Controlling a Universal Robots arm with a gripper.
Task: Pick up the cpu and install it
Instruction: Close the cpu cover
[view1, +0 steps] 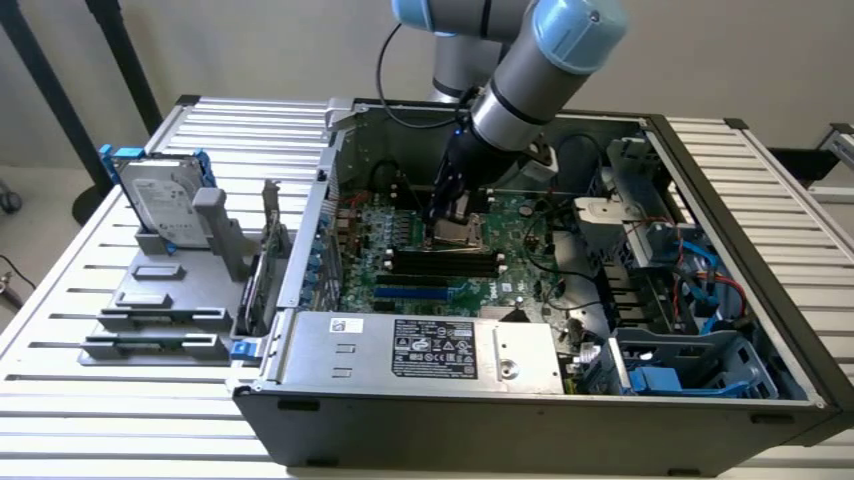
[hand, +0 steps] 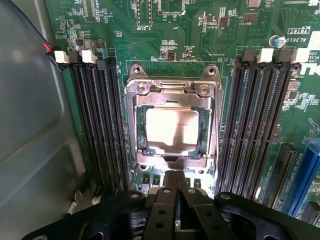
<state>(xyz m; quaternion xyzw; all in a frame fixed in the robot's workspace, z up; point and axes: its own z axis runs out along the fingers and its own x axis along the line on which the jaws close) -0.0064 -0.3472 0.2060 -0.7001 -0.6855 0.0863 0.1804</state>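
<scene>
The cpu (hand: 172, 125), a flat square chip with a silver-grey top, lies inside the metal-framed socket (hand: 172, 85) on the green motherboard (hand: 200, 30). My gripper (hand: 176, 186) hangs just over the socket's edge; its two black fingers are pressed together with nothing between them, so it is shut and empty. In the exterior view the gripper (view1: 447, 208) reaches down into the open computer case (view1: 534, 415), right above the socket (view1: 467, 235) in the middle of the board.
Black memory slots (hand: 97, 125) flank the socket on both sides. A silver hard drive with a blue bracket (view1: 160, 205) stands on a grey fixture (view1: 154, 300) at the exterior view's left. The power supply (view1: 427, 350) and drive cage (view1: 681, 365) crowd the case's front.
</scene>
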